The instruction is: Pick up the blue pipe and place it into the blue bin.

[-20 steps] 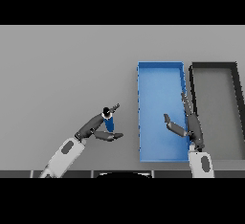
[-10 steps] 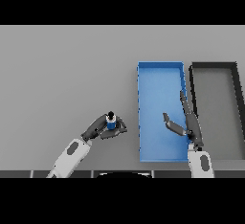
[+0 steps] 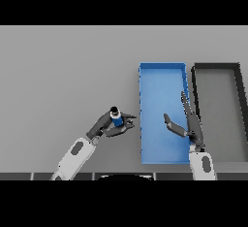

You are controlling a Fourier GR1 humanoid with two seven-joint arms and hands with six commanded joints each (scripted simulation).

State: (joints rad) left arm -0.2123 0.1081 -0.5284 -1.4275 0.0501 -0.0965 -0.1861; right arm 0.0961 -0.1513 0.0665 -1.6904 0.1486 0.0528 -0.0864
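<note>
Table: grey table (image 3: pixel 58 75) spreads under everything you see; the blue bin (image 3: pixel 162 71) lies right of centre, and a dark bin (image 3: pixel 216 68) lies just beside it on its right.
Change: over the last second your left hand (image 3: pixel 112 126) has drawn a little toward the bin's side, and the blue pipe (image 3: pixel 116 119) has stayed in plain sight between the fingers; the pipe has travelled with the hand — so you can judge the grasp as made.
Meaning for the task: the pick looks done or nearly so; whether the pipe is lifted off the table you cannot tell from this view; the carry over the bin's near wall is not yet done.
Left hand: closed round the blue pipe — fingers curled on one side, thumb on the other; the pipe's dark end shows above them, upright or nearly so.
Pipe location: in your left hand, left of the blue bin and outside it, near its left wall.
Right hand: your right hand (image 3: pixel 186 124) hovers over the right part of the blue bin, fingers straight and spread from the thumb, holding nothing; it has barely shifted.
</note>
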